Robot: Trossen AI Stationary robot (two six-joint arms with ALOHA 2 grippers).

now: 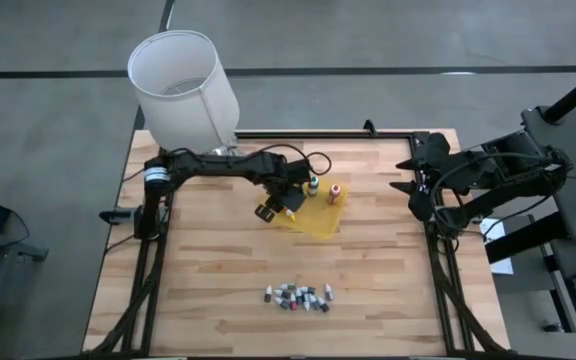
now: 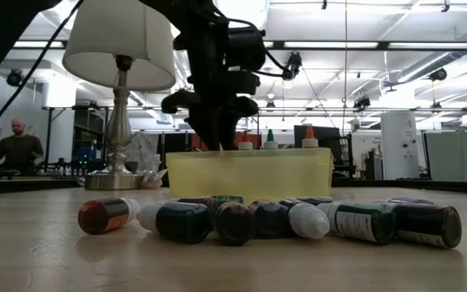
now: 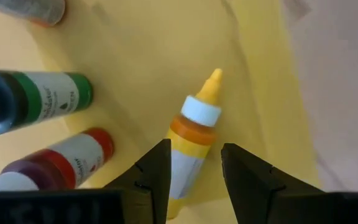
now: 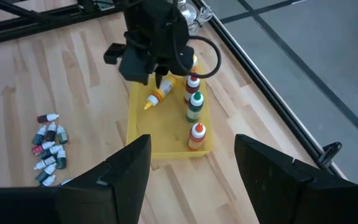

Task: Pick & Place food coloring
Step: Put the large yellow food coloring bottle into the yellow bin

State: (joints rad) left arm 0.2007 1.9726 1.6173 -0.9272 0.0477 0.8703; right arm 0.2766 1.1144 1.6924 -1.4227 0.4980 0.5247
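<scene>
Right at the table's front edge the small vials point(image 2: 250, 221) lie heaped, waiting, while my left gripper point(image 3: 194, 180) comes down around the tilted yellow bottle point(image 3: 191, 140) inside the yellow tray point(image 4: 160, 134), beside four upright bottles point(image 4: 194, 107); my right gripper point(image 4: 191, 171) hangs spread at the table's right edge.

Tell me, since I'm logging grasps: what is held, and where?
The left gripper holds nothing yet; it is coming down around the yellow bottle, tilted in the tray. The right gripper holds nothing.

Two dark, jointed arms; black looped cables; left gripper point(image 4: 161, 79) blocky, right gripper point(image 4: 191, 165) with broad black fingers.
</scene>
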